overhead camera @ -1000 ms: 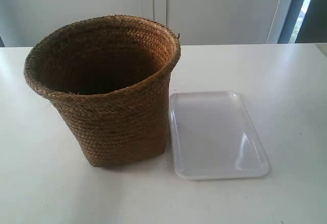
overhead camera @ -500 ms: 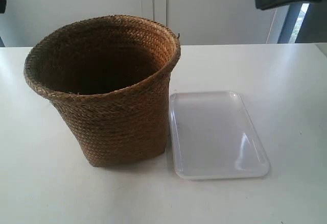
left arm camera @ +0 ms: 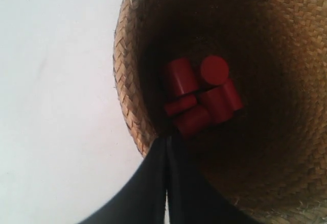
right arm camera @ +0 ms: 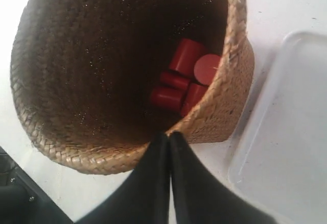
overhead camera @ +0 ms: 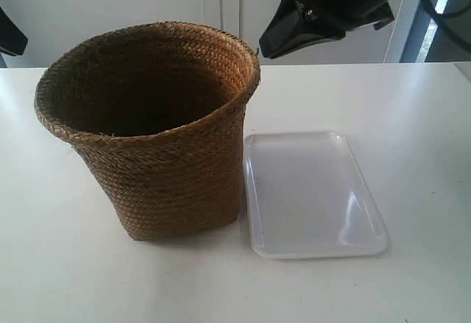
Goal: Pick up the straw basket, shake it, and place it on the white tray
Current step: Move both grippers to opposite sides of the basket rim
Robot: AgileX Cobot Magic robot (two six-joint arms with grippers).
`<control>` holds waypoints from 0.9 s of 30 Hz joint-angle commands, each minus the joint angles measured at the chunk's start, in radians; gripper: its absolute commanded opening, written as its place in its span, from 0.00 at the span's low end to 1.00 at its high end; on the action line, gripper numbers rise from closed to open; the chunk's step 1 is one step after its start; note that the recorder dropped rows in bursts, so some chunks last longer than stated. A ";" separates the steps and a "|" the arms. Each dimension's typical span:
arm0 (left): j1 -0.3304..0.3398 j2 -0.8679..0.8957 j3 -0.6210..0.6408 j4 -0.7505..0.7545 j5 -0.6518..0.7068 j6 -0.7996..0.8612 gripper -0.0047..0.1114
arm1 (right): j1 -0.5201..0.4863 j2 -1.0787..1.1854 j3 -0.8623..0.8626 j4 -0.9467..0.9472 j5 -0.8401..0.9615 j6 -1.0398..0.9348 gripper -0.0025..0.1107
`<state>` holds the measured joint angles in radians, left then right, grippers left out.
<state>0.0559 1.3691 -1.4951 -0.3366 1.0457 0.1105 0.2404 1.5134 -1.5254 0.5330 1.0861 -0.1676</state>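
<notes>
- Noting the straw basket (overhead camera: 162,161) standing upright on the surface (overhead camera: 412,117), the white tray (overhead camera: 309,190) just beside it at its 3 o'clock in the exterior view.
- Seeing the left pincer (left arm camera: 167,145) and the right pincer (right arm camera: 169,138) both clenched, empty, hovering above the basket rim.
- Spotting red cylinders (left arm camera: 199,94) lying loose inside; judging that keeping the basket level while shaking is worthwhile.
- Recommending releasing both pincers first, then pinching the rim at opposite sides, roughly 9 and 3 o'clock, for a balanced lift.

A plain white surface (overhead camera: 412,102) runs back to a pale wall (overhead camera: 110,6) of flat panels split by thin vertical seams, with a dark-framed window (overhead camera: 428,43) letting daylight in at the exterior view's upper right.
</notes>
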 commanded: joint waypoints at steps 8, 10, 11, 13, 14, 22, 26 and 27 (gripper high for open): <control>0.002 -0.001 -0.007 -0.022 0.010 -0.025 0.39 | 0.018 0.037 -0.011 0.034 -0.062 -0.013 0.44; 0.002 0.002 -0.007 -0.022 -0.005 -0.027 0.55 | 0.018 0.046 -0.011 0.058 -0.069 -0.013 0.54; 0.002 0.003 -0.007 -0.022 -0.011 -0.027 0.62 | 0.018 0.051 -0.011 0.070 -0.071 -0.013 0.57; 0.002 0.012 -0.007 -0.026 -0.033 -0.027 0.69 | 0.018 0.062 -0.011 0.089 -0.094 -0.014 0.60; 0.002 0.016 -0.007 -0.030 -0.038 -0.027 0.70 | 0.018 0.065 -0.011 0.092 -0.109 -0.014 0.60; 0.002 0.099 -0.005 -0.084 -0.086 -0.027 0.70 | 0.018 0.135 -0.011 0.090 -0.169 -0.012 0.60; 0.002 0.144 -0.005 -0.076 -0.099 -0.027 0.70 | 0.018 0.183 -0.011 0.070 -0.194 -0.014 0.60; 0.002 0.161 -0.005 -0.074 -0.104 -0.027 0.70 | 0.018 0.195 -0.011 0.070 -0.201 -0.016 0.60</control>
<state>0.0559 1.5046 -1.4975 -0.3981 0.9478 0.0913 0.2599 1.6776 -1.5336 0.6174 0.9084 -0.1676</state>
